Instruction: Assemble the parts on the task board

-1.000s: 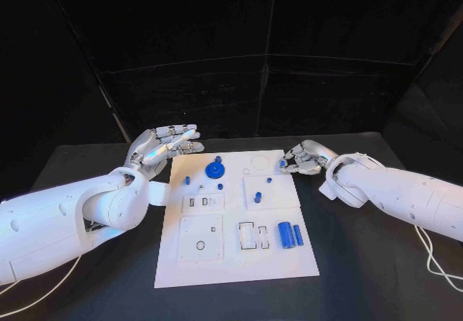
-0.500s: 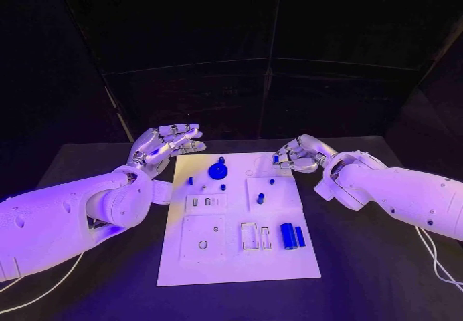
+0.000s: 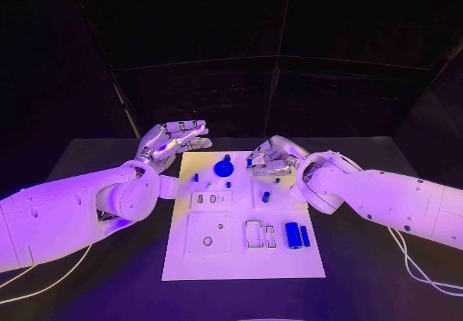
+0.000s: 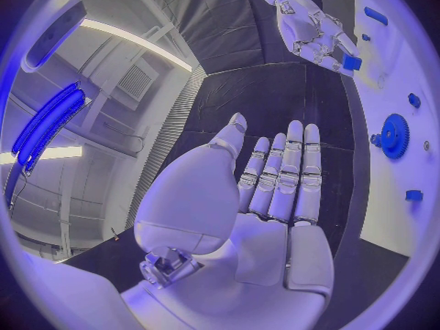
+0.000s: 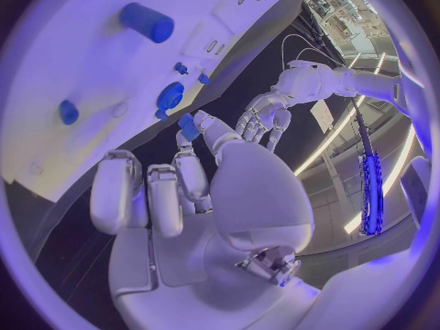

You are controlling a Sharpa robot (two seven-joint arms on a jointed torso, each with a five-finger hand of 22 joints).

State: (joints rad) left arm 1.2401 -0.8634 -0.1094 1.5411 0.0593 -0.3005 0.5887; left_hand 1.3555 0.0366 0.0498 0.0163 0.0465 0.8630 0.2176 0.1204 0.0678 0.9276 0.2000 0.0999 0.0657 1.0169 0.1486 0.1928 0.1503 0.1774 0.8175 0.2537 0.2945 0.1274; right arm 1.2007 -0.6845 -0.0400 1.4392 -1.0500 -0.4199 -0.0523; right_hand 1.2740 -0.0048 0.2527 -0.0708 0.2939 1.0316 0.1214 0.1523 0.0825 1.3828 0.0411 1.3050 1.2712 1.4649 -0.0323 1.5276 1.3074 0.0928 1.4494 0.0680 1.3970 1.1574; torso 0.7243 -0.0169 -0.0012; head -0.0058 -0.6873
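Note:
The white task board [image 3: 241, 261] lies mid-table. My right hand [image 3: 272, 159] hovers over the board's far end and pinches a small blue piece [image 3: 249, 162] in its fingertips; the piece also shows in the right wrist view [image 5: 188, 125] and the left wrist view [image 4: 352, 64]. Just left of it stands a blue gear [image 3: 224, 168], with small blue pegs [image 3: 196, 178] near it. One peg [image 3: 266, 196] stands at mid-board. A blue cylinder [image 3: 292, 235] and a thinner blue bar [image 3: 305, 235] lie at the board's right. My left hand [image 3: 174, 140] is held flat and empty beyond the board's far left corner.
The black table [image 3: 376, 267] spreads to both sides of the board. Rectangular slots [image 3: 253, 234] and a small oval hole [image 3: 207, 241] mark the board's near half. A black backdrop stands close behind the table's far edge.
My right hand has carried the small blue piece leftward, from off the board's far right corner to over its far end. The left hand has barely moved.

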